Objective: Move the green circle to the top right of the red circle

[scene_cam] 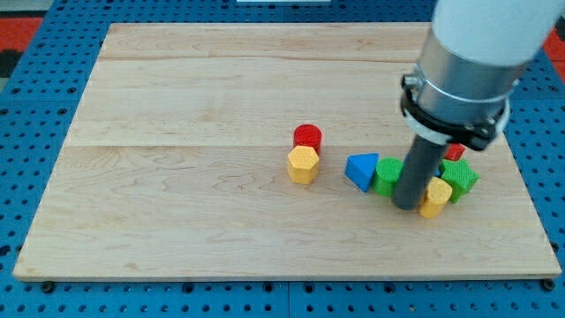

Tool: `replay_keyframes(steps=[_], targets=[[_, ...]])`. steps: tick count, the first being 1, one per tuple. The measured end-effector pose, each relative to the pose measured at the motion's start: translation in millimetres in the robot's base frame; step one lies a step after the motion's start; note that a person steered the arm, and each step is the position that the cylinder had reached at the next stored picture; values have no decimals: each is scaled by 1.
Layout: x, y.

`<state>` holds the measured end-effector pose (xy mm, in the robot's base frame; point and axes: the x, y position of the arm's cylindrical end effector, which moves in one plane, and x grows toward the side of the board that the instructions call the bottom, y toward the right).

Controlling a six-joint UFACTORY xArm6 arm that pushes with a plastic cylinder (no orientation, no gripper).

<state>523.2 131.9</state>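
Observation:
The red circle (307, 136) stands near the board's middle, touching a yellow hexagon (303, 164) just below it. The green circle (387, 174) sits to the right, between a blue triangle (360, 170) on its left and my rod on its right. My tip (407, 206) rests on the board at the green circle's lower right edge, touching or nearly touching it. The rod hides part of the green circle's right side.
A yellow block (434, 197) lies just right of my tip. A green block (460, 179) sits beyond it, and a red block (455, 152) shows partly behind the rod. The wooden board (177, 106) lies on a blue pegboard surface.

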Motion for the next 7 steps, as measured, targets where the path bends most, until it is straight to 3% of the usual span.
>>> replay_keyframes(steps=[2,3,5,7], targets=[[-36,-60],[-36,-61],[-26,-17],[-55,-3]])
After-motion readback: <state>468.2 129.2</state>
